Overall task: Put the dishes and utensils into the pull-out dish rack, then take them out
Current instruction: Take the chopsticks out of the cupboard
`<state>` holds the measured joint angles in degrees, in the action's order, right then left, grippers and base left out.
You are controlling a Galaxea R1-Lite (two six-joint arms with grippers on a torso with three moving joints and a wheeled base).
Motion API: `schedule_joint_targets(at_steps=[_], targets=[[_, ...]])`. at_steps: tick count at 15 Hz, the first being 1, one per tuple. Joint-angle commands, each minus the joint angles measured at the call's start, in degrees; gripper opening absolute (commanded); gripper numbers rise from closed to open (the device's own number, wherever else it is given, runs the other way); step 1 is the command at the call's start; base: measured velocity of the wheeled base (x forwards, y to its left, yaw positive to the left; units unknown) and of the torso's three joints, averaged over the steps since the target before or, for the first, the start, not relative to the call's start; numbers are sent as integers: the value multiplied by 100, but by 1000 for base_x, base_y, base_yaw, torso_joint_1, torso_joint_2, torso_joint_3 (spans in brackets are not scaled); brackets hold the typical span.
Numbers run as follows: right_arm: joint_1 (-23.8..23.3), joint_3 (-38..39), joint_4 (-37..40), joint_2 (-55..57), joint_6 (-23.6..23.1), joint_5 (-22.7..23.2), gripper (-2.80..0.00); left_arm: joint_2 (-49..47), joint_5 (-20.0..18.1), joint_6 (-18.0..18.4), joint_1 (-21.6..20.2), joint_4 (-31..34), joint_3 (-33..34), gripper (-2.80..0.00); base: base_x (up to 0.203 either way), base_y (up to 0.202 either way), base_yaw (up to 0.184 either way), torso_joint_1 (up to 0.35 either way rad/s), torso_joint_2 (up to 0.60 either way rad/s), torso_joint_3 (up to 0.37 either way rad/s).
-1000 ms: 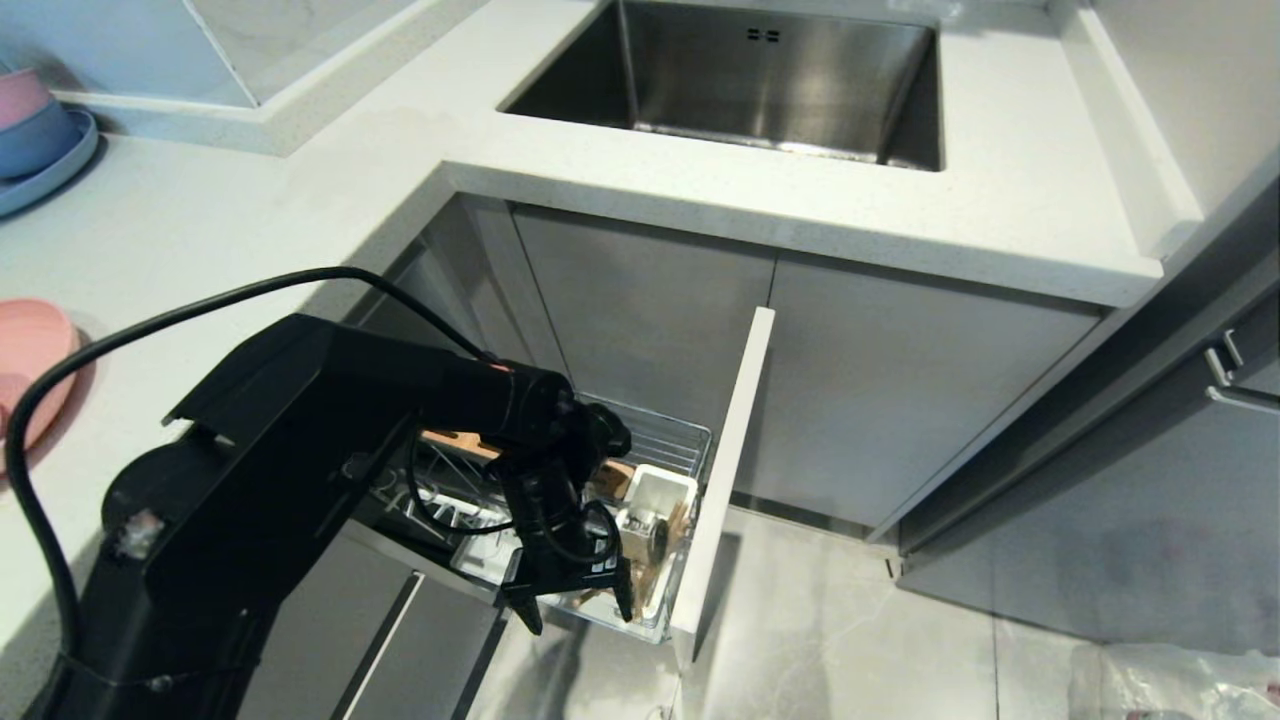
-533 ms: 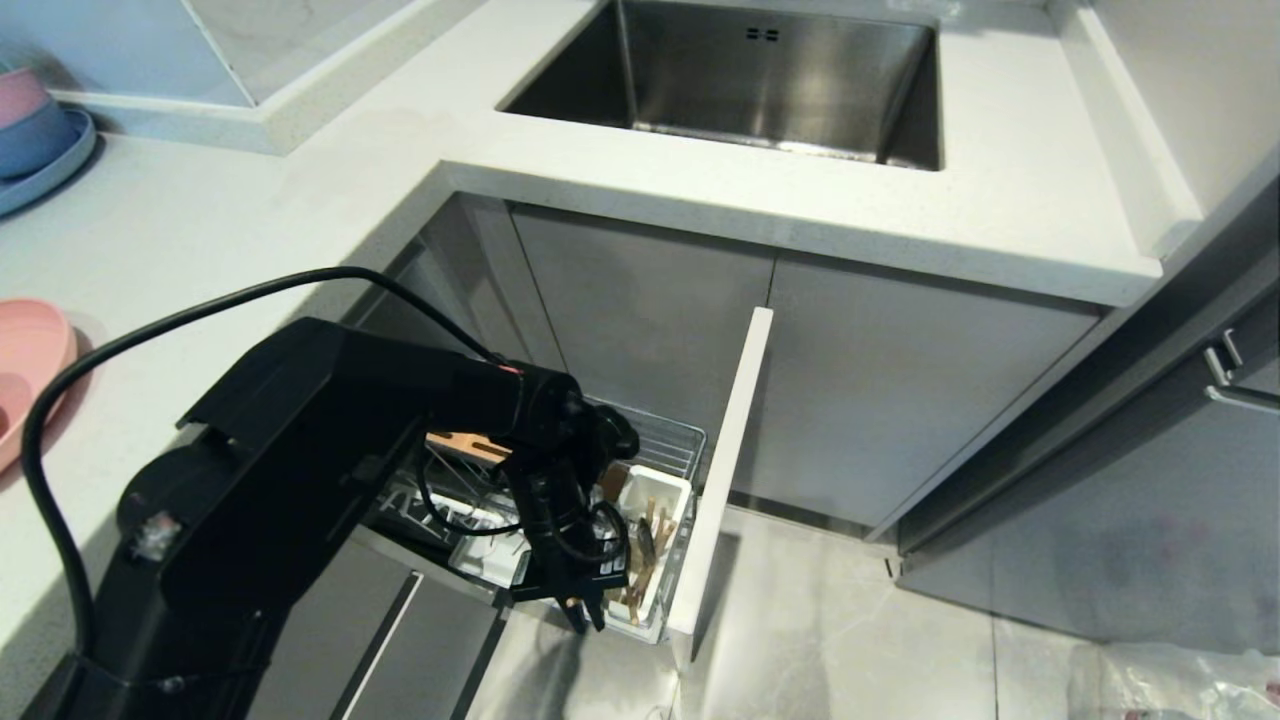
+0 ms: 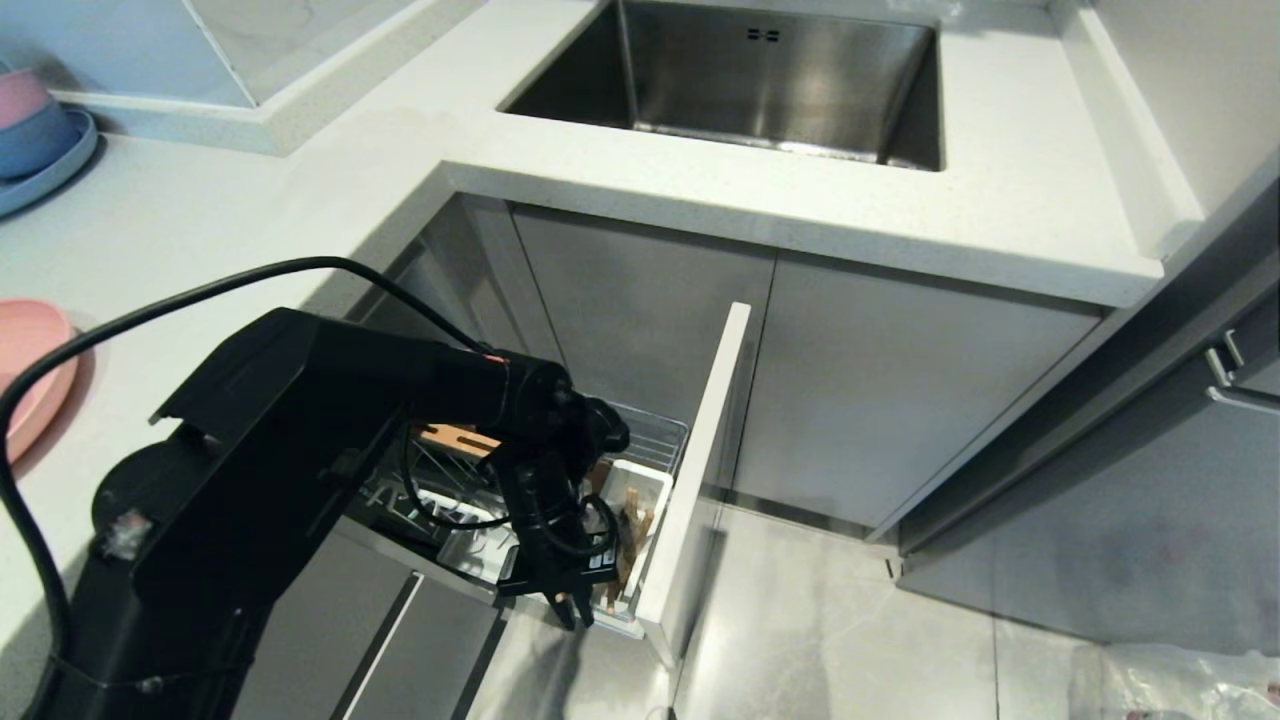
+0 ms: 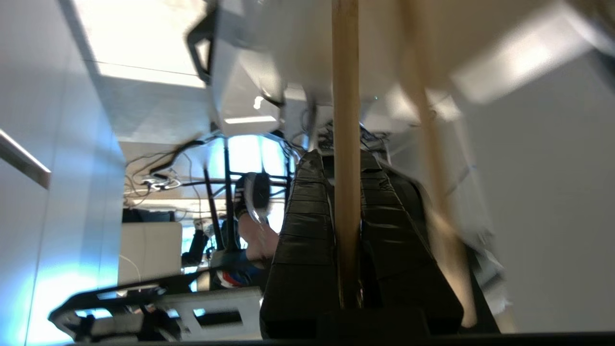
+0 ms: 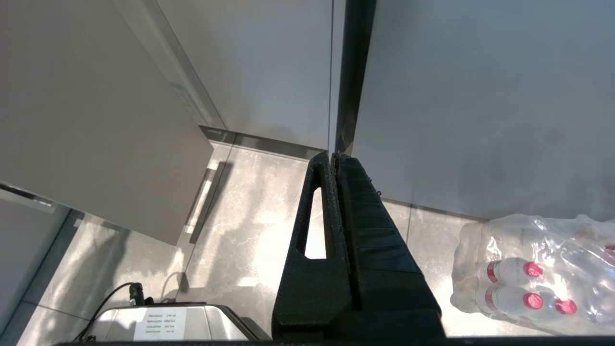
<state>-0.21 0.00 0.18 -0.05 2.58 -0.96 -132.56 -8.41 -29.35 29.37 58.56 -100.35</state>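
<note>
Left gripper (image 3: pixel 568 608) low beside the pulled-out chrome wire dish rack (image 3: pixel 655 440), pointing down at the white rectangular utensil cup (image 3: pixel 640 490). Jaws closed tight on one long light wooden chopstick (image 4: pixel 346 144); a second chopstick (image 4: pixel 425 144) runs alongside, blurred, outside the grip. Chopstick tops visible in the cup, head view. Rack's pale grey front panel (image 3: pixel 695 470) stands out from the cabinet. Large salmon-pink round plate (image 3: pixel 30 370) on the white surface (image 3: pixel 200 230), far left. Right gripper (image 5: pixel 334 161) hangs over grey floor tiles, jaws closed on nothing.
</note>
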Motion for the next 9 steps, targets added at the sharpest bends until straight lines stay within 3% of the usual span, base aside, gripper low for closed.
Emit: schedule_joint_targets(at_steps=[1, 9], targets=[[-5, 9, -1, 5, 3, 0, -280, 326, -95, -17, 27, 95, -3, -280, 0, 0, 0, 0, 0, 0], [3, 9, -1, 5, -3, 0, -280, 1614, -486, -239, 232, 772, -117, -280, 0, 0, 0, 0, 0, 0]])
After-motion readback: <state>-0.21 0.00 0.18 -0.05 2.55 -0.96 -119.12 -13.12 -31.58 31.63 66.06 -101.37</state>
